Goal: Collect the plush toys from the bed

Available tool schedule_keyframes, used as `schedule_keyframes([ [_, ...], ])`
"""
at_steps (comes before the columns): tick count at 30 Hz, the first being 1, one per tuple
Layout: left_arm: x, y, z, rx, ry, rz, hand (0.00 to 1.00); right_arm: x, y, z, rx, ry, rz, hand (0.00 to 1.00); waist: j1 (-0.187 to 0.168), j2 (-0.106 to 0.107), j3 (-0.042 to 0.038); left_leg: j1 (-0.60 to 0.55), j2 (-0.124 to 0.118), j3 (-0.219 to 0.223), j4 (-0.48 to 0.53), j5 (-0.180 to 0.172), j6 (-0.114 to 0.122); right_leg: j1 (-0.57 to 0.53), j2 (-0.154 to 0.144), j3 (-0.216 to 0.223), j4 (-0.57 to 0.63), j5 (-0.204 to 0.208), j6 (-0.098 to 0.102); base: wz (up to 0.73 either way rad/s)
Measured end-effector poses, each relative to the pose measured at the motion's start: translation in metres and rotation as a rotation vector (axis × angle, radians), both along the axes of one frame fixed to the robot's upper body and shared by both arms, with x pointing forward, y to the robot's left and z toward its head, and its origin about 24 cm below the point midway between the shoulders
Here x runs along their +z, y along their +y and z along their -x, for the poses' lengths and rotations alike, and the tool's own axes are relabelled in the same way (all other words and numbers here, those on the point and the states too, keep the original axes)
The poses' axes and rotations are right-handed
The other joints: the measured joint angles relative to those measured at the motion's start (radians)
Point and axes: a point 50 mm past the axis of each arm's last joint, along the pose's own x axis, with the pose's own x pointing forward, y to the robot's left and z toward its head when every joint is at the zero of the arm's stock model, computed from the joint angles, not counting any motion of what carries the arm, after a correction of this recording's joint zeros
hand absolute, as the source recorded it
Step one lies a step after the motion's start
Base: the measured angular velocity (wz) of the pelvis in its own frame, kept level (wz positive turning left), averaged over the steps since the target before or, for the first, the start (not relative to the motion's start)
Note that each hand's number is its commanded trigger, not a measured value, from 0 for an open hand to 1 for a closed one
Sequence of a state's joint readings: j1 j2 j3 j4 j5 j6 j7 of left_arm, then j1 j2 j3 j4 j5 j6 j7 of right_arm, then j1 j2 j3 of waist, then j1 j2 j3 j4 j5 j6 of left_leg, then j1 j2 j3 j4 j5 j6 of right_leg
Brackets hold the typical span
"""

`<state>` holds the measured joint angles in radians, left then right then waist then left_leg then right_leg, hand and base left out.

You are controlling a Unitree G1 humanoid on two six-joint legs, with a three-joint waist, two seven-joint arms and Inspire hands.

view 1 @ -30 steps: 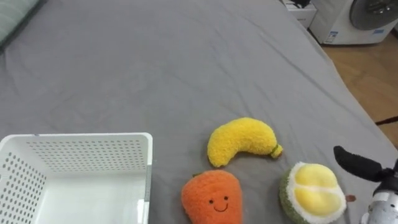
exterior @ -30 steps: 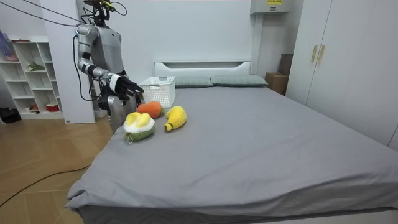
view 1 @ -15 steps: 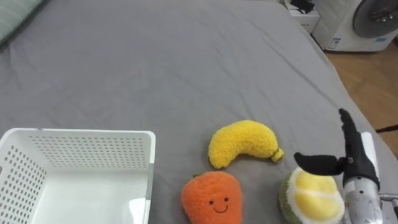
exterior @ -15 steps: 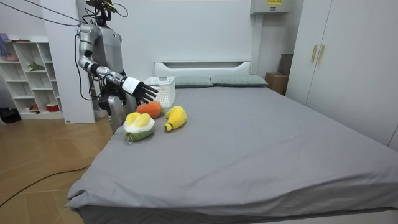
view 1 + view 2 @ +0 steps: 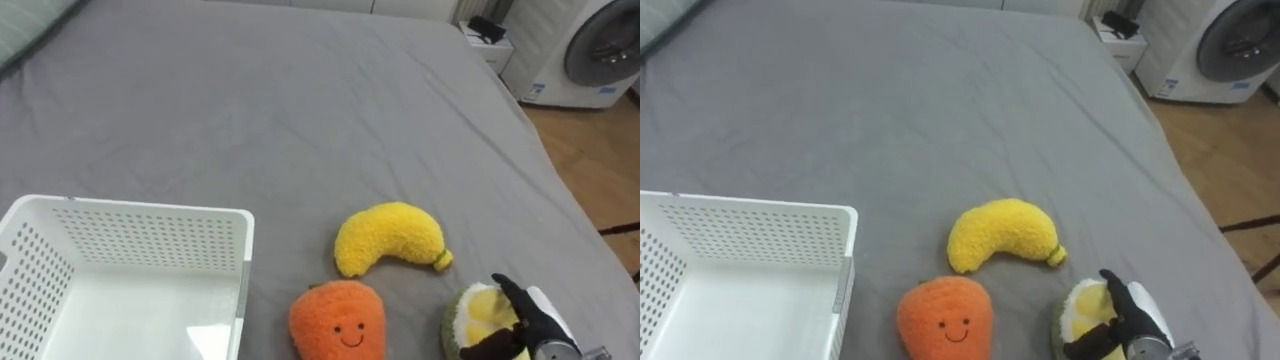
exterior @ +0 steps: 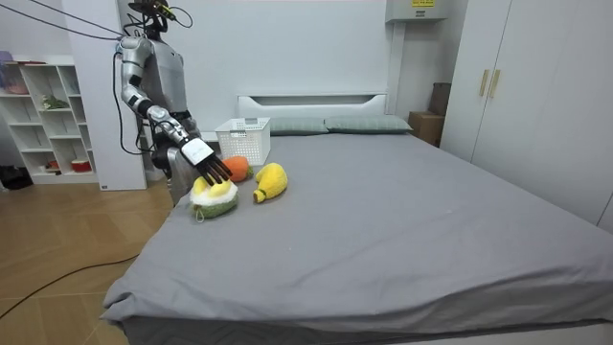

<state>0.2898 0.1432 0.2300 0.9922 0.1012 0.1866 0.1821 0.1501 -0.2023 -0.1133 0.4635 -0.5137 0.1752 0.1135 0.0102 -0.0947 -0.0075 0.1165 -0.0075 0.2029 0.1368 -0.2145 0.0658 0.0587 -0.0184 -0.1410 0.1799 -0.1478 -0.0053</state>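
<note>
Three plush toys lie near the bed's edge: a yellow banana (image 5: 388, 237), an orange carrot with a smiling face (image 5: 338, 322) and a green-and-yellow durian (image 5: 468, 316). My right hand (image 5: 535, 322) comes in from the lower right and rests on top of the durian, thumb and fingers spread over its yellow part without closing on it. In the room view the hand (image 6: 206, 163) points down onto the durian (image 6: 215, 195). A white perforated basket (image 5: 150, 230) stands empty to the left of the carrot.
The grey bed sheet (image 5: 250, 110) stretches far ahead. The bed's edge runs down the right side, with wooden floor (image 5: 600, 150) and a washing machine (image 5: 590, 45) beyond. A pillow corner (image 5: 20, 25) shows at the top left. I stand at the bedside by a white shelf (image 6: 48, 105).
My right hand swung from the bed's edge, rose with straight fingers, then came down onto the durian. The view has shifted a little.
</note>
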Motion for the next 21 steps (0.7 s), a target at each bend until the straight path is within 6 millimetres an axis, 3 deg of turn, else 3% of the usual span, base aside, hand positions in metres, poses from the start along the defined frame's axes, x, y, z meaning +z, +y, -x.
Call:
schedule_keyframes([
  [11,0.002,0.004,0.004,-0.008,0.022,-0.017,0.00,-0.012,-0.013,0.009,0.019,0.100,0.118,0.02,0.010,0.003,0.0000,0.007,-0.002,-0.015,-0.001,0.000,0.000,0.024,0.005,-0.015,-0.014,0.000,0.000,0.04],
  [12,0.002,0.004,0.004,-0.007,0.022,-0.017,0.00,-0.013,-0.014,0.010,0.015,0.105,0.123,0.11,0.012,0.003,0.0002,0.009,-0.002,-0.015,-0.001,0.000,0.000,0.027,0.005,-0.015,-0.014,0.000,0.000,0.00],
  [14,0.002,0.004,0.004,-0.008,0.022,-0.017,0.00,-0.016,-0.016,0.014,0.008,0.117,0.149,0.65,0.023,0.006,-0.0004,0.013,-0.002,-0.015,-0.001,-0.002,0.000,0.031,0.005,-0.014,-0.014,0.000,0.000,0.00],
  [16,0.002,0.004,0.004,-0.007,0.023,-0.016,0.00,-0.017,-0.017,0.015,0.013,0.122,0.184,1.00,0.024,0.011,-0.0004,0.014,-0.002,-0.018,0.001,-0.002,0.001,0.034,0.004,-0.016,-0.013,0.000,0.000,0.03],
  [21,0.002,0.003,0.001,-0.011,0.016,-0.017,0.00,-0.012,-0.024,0.014,0.030,0.094,0.306,1.00,0.024,0.029,-0.0004,0.015,-0.003,-0.026,0.010,-0.005,0.002,0.042,0.003,-0.024,-0.013,0.000,0.000,0.04],
])
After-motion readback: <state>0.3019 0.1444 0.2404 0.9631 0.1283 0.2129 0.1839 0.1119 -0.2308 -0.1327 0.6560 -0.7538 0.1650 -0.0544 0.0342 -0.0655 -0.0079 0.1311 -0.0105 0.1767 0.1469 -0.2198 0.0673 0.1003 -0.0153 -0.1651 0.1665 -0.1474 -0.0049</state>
